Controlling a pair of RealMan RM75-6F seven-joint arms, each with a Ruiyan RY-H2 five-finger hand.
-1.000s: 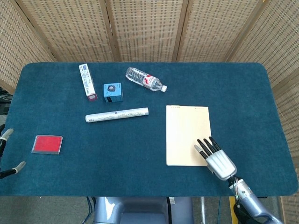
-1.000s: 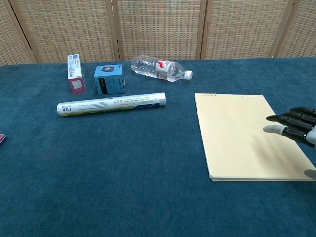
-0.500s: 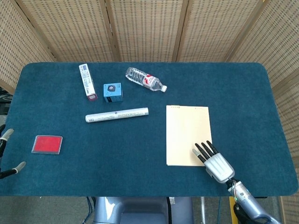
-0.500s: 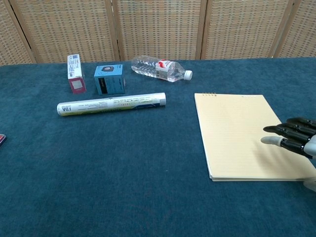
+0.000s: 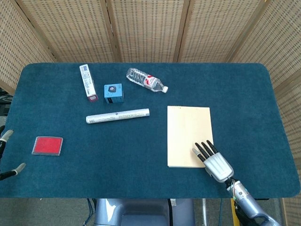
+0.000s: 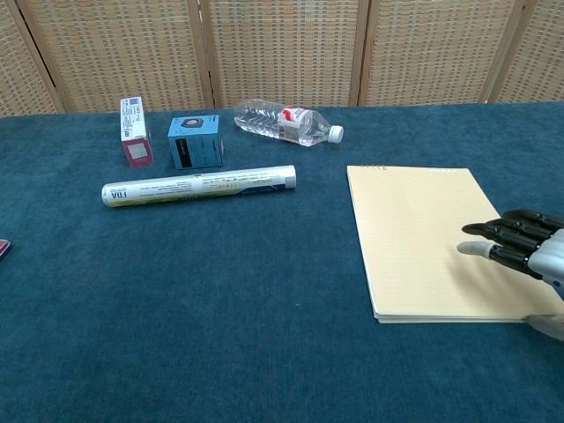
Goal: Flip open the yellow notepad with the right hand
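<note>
Yellow notepad (image 5: pixel 189 134) lying flat and closed on the blue table (image 5: pixel 244 94), binding at the far edge. Right hand (image 5: pixel 214 160) over the notepad's near right corner, fingers (image 6: pixel 502 236) stretched out and slightly apart, holding nothing; from the chest view, seemingly just above the paper, contact hard to tell. Left hand (image 5: pixel 5 155) barely showing at the table's near left edge, far from the notepad, only two pale fingertips visible, so pose impossible to tell. Left of the notepad and near it, a white tube (image 5: pixel 117 115) lying on its side. Beyond the tube, a small blue box (image 5: pixel 113 92) and a white carton with a red end (image 5: pixel 87 82). Just beyond the notepad's far left corner, a clear water bottle (image 5: pixel 146 80) on its side. Far to the notepad's left, a red flat case (image 5: pixel 47 145).
</note>
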